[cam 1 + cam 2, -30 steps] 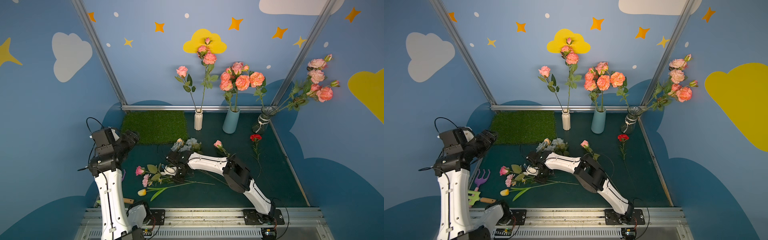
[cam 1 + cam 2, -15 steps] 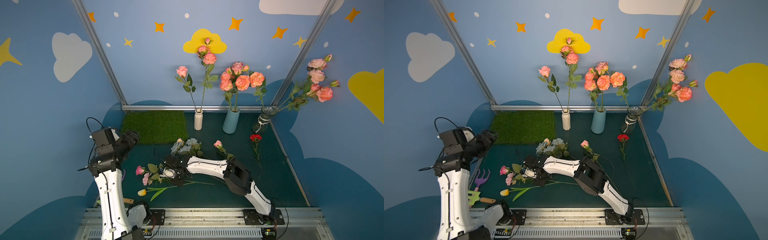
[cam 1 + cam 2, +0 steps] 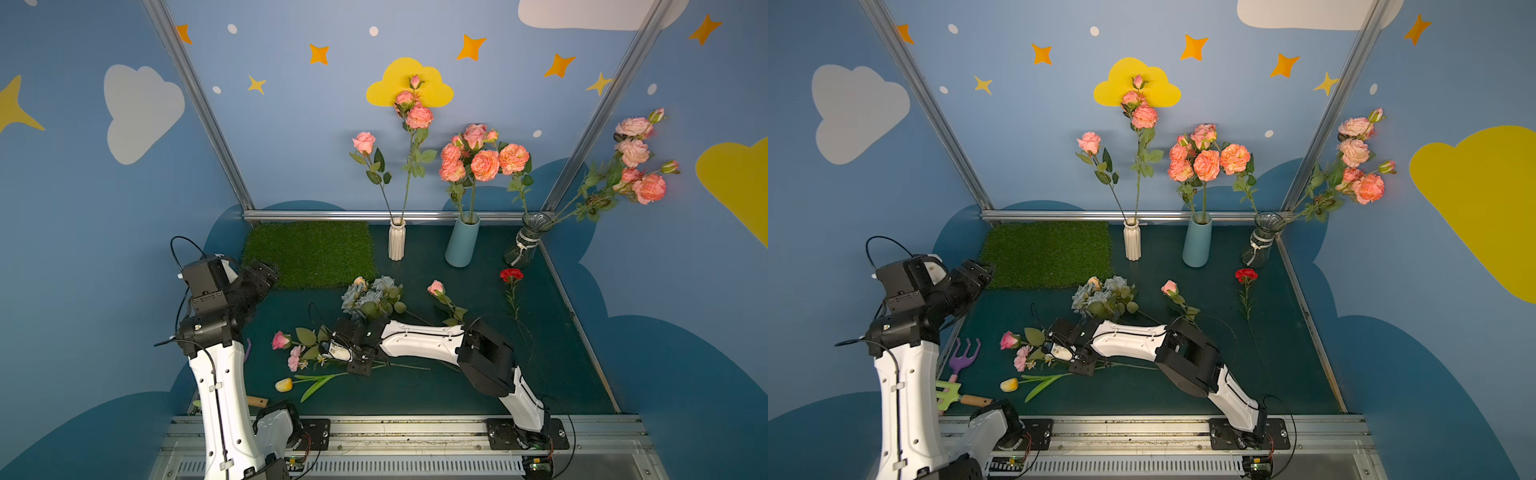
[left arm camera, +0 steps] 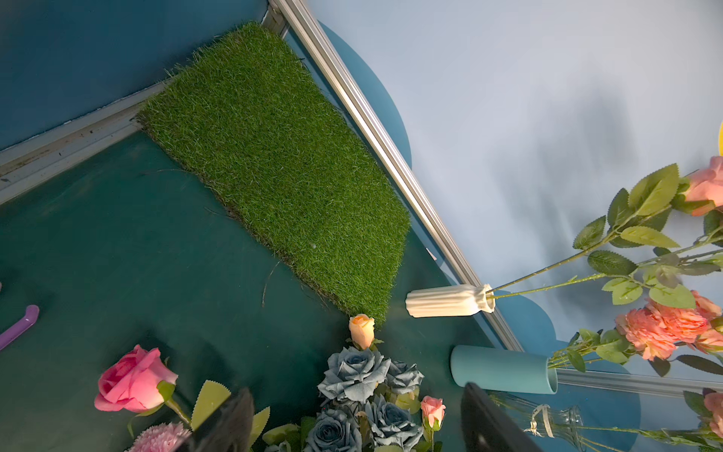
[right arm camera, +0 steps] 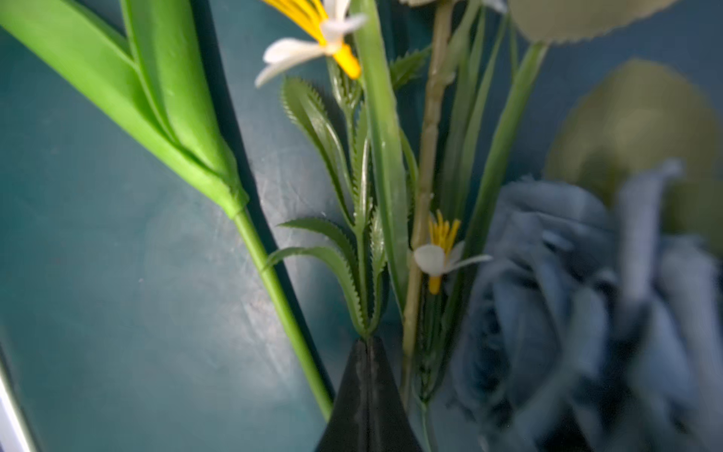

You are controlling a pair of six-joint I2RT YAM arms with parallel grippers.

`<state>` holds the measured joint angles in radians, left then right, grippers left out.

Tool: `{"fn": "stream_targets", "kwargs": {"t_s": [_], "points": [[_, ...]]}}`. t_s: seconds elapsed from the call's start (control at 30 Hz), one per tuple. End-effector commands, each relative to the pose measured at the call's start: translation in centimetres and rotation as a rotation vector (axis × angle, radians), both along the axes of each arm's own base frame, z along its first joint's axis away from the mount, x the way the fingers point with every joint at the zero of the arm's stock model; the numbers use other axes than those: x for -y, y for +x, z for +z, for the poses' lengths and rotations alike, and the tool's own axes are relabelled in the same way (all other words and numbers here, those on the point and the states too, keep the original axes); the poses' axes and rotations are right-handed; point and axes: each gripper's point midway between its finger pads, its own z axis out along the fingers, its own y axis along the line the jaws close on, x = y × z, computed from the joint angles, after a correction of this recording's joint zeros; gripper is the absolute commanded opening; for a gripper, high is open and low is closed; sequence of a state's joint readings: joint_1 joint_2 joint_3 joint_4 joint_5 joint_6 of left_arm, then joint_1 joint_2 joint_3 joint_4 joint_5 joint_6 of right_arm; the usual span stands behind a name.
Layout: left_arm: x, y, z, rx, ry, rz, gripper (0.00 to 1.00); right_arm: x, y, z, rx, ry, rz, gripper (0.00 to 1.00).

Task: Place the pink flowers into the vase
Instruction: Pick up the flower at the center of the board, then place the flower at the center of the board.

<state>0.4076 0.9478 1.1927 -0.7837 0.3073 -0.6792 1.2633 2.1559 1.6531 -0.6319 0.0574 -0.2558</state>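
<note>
Over the last second the right gripper has shut the last of its gap and slid a little toward the front edge of the dark teal bench. Its black jaws are pressed together. In the right wrist view a thin sprig of serrated green leaves comes straight out of their seam, so it is clenched on a stem of the pink flowers.

These lie flat at the front left of the bench, well apart from the vases. They are a magenta-pink rose and, beside it, a ruffled pale-pink bloom with small white-and-yellow daisies. In both top views their thin green leafy stems run under the gripper.

A yellow tulip with a broad green leaf lies just in front of them. A bunch of grey-blue fabric roses lies just behind the right wrist. One more pink rosebud on a leafy stem lies between that bunch and a small red carnation.

Along the back wall stand a white ribbed vase, a pale blue cylindrical vase and a clear glass vase, each already holding pink or coral blooms.

The left gripper hangs raised beside the front left corner of the green artificial-grass mat. Its fingers are spread wide and it holds nothing.
</note>
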Motion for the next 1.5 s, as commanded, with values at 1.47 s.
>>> {"fn": "stream_targets", "kwargs": {"t_s": [1.47], "points": [[0.8, 1.5, -0.4, 0.031, -0.038, -0.05, 0.83, 13.1, -2.0, 26.6, -0.83, 0.978, 0.334, 0.0]]}}
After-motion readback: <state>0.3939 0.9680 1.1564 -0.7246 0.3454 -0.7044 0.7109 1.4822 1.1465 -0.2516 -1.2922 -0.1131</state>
